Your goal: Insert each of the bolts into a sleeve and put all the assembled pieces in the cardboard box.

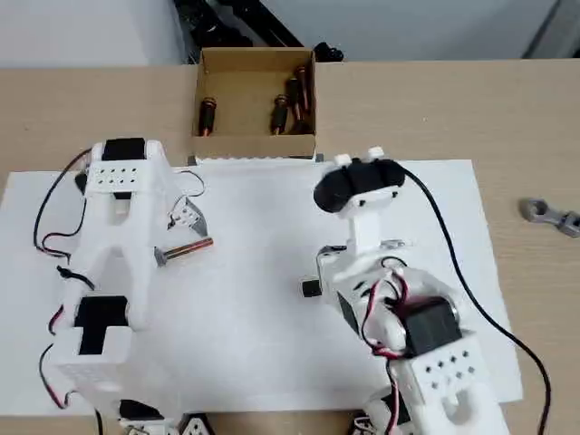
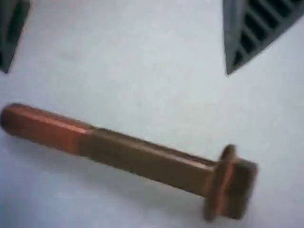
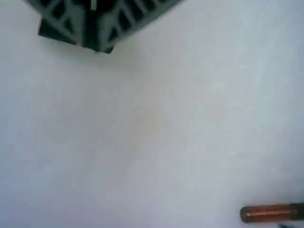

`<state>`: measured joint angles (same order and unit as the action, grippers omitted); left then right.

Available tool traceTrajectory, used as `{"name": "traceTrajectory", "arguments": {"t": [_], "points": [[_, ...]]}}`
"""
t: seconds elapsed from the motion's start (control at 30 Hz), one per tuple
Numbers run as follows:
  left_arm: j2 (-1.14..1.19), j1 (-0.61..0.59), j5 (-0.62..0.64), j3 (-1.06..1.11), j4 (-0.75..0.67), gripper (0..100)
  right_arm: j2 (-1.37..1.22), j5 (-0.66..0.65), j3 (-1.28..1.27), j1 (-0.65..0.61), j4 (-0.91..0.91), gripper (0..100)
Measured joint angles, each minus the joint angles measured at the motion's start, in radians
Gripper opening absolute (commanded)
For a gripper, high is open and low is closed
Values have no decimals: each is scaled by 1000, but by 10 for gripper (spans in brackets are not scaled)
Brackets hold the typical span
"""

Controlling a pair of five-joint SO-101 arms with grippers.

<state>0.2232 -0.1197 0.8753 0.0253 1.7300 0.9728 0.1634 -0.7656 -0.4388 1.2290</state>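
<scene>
1. The left gripper (image 2: 116,71) hangs released, its fingers spread wide, over the bolt (image 2: 128,154), which lies flat on the white sheet (image 1: 272,344).
2. In the high view the bolt's long axis runs roughly across the table, head end toward the left arm.
3. The right gripper (image 3: 97,45) is clenched on nothing and well apart, so the left arm is nearer.
4. The cardboard box (image 1: 256,145) sits beyond the sheet and holds several pieces.
5. Whether the bolt's brighter end is a sleeve is hard to make out.
</scene>
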Motion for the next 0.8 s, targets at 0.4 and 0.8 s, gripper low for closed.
{"name": "traceTrajectory", "arguments": {"t": [0.4,0.8], "points": [[0,-46,181,2,0,271,-66,0,0,0,-37,4],[0,-44,250,2,0,271,-66,0,0,-31,-61,4]]}}
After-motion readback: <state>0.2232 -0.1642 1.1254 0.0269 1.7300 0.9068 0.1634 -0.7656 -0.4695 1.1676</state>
